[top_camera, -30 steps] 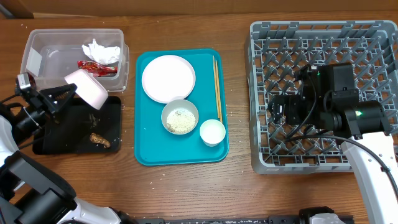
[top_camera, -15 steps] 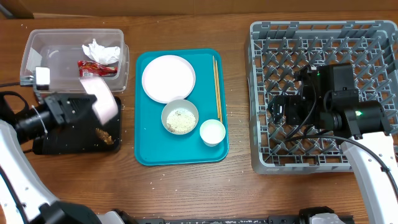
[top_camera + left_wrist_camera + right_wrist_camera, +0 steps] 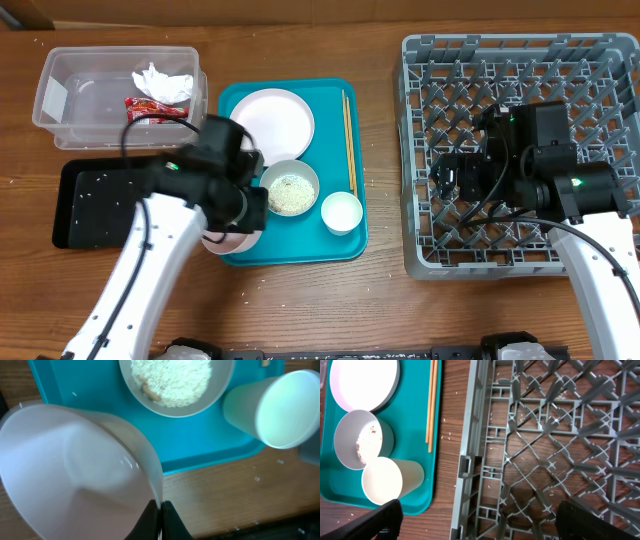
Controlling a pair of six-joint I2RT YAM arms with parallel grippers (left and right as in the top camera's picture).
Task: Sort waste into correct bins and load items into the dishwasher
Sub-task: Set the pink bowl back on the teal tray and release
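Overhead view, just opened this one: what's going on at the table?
The left gripper is shut on the rim of an empty pink bowl, holding it over the teal tray's near-left corner. The right gripper hangs open and empty over the grey dish rack, where no dishes show. The plate, rice bowl, cup and chopsticks lie on the teal tray. The wrapper and tissue are in the clear tub; the black tray holds scattered rice grains.

A brown wooden table (image 3: 300, 305) with visible grain spans the background.
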